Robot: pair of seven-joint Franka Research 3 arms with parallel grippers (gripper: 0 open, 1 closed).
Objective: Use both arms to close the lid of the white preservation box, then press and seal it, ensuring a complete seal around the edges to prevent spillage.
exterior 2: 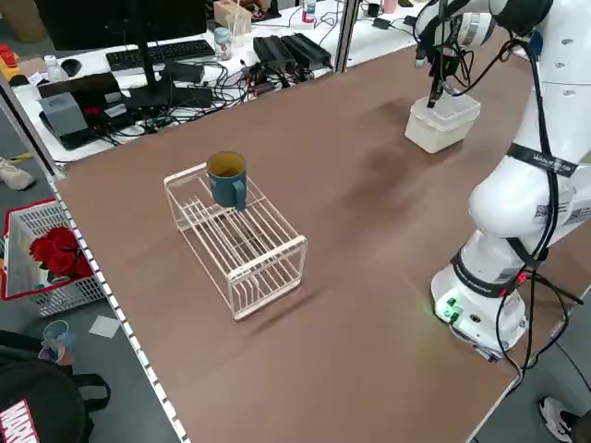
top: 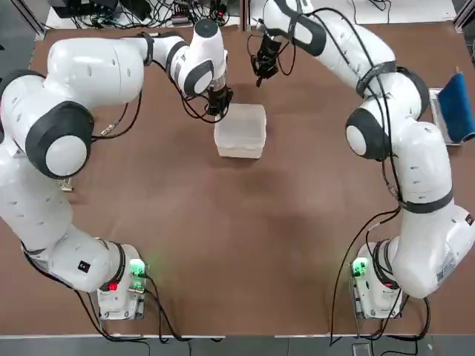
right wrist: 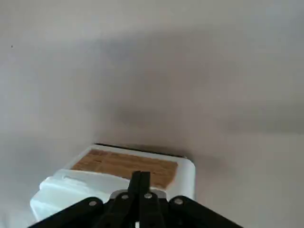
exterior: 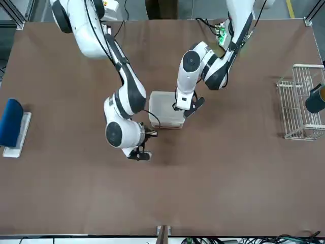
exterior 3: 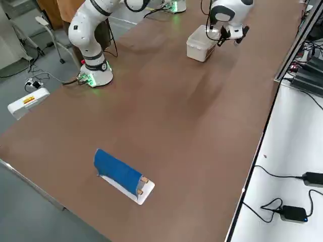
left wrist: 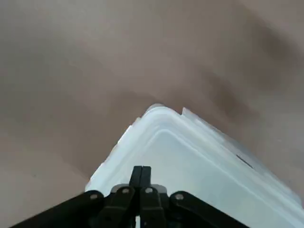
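On the white preservation box (top: 240, 130) the lid (top: 243, 119) is already lowered; its far-left corner is pressed by the shut, empty left pincer (top: 219, 110), while the shut, empty right pincer (top: 263, 72) is held just beyond; remaining edges are judged unsealed.

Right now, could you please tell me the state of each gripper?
Left gripper: closed, holding nothing, fingertips at the lid of the white preservation box.
Right gripper: closed, holding nothing, beyond the box.
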